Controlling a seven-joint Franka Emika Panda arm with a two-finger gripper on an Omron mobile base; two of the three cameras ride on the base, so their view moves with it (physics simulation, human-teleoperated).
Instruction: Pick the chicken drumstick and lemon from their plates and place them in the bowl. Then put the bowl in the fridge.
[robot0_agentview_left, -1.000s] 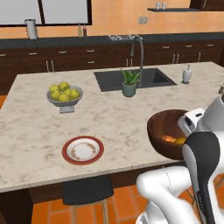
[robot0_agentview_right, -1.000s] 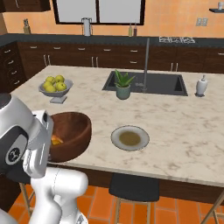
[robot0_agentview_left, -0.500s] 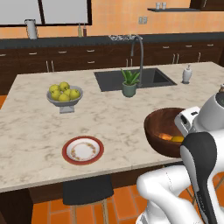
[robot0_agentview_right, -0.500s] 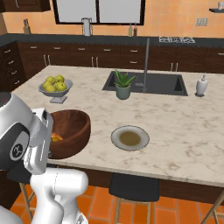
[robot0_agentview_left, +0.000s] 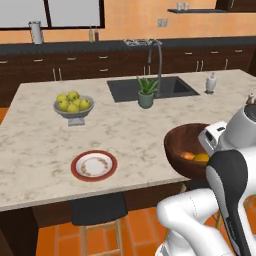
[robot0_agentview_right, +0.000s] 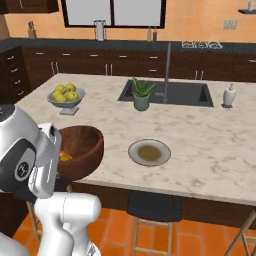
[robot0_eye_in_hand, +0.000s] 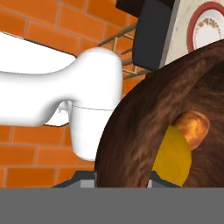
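The deep dark reddish-brown wooden bowl (robot0_agentview_left: 187, 145) is hanging off the near edge of the pale marble island counter (robot0_agentview_left: 40, 145), carrying the small yellow lemon (robot0_eye_in_hand: 173, 159) and the golden-brown chicken drumstick (robot0_eye_in_hand: 192, 126). Its rim is clamped between the gripper's fingers. The red-rimmed white plate (robot0_agentview_left: 94, 165) and grey-beige plate (robot0_agentview_right: 149, 152) are sitting bare on that counter.

The bowl (robot0_agentview_left: 186, 148), carrying the lemon (robot0_agentview_left: 202, 158) and what seems to be the chicken drumstick (robot0_eye_in_hand: 193, 127), is drifting slightly back from the counter along with the robot's body, its near side now overhanging the island counter (robot0_agentview_left: 45, 150) edge.
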